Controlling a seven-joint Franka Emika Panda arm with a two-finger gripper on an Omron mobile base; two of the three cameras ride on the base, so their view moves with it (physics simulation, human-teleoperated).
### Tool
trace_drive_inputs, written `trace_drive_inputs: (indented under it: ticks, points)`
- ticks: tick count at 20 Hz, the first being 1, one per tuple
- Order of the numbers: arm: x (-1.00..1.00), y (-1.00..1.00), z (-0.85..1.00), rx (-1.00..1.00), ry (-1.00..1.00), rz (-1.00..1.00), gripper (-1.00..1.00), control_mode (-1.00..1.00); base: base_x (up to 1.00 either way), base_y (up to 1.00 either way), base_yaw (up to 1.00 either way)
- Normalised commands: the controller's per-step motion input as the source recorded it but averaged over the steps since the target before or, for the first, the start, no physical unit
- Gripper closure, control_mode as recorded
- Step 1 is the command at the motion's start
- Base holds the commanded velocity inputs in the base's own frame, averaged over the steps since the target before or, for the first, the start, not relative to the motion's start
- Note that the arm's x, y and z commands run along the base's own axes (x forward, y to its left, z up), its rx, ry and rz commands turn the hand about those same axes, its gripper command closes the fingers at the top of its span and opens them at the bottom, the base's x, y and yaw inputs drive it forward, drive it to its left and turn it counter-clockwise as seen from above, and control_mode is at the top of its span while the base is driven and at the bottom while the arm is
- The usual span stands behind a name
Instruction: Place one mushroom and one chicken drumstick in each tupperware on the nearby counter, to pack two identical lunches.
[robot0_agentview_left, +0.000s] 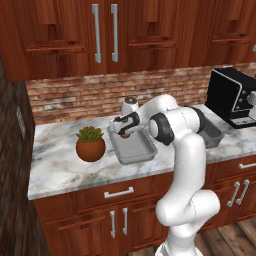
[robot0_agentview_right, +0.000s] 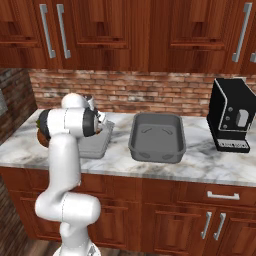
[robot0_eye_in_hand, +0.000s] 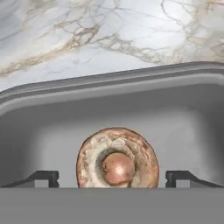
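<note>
Overhead, wood cabinets (robot0_agentview_left: 150, 30); marble counter (robot0_agentview_left: 55, 155), seemingly uncluttered.

You see the gripper (robot0_agentview_left: 125, 131) low over the far end of the small grey tupperware (robot0_agentview_left: 136, 150) on the marble counter (robot0_agentview_left: 55, 160), a dark reddish thing, perhaps a mushroom (robot0_agentview_left: 124, 134), at its tips. Left of the tray stands a potted plant (robot0_agentview_left: 90, 143); the black coffee machine (robot0_agentview_left: 232, 97) sits far right.

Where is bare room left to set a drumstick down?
The deeper tray is bare inside. Counter lies free left of the plant pot. The shallow tray is crowded at its back, where the open claw straddles a mushroom.
</note>
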Motion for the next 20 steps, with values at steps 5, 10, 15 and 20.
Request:
trace_drive_inputs:
  ticks: [5,10,15,20]
  points:
    - [-0.99,-0.30,0.89,-0.01,-0.11,0.00,-1.00,-1.00,0.00,0.00,0.00]
    - [-1.00,-0.32,0.68,-0.01,-0.11,0.00,-1.00,-1.00,0.00,0.00,0.00]
    - [-1.00,-0.41,0.57,-0.01,-0.06,0.00,-1.00,-1.00,0.00,0.00,0.00]
    - [-1.00,-0.47,0.86,0.00,-0.01,0.01,-1.00,-1.00,0.00,0.00,0.00]
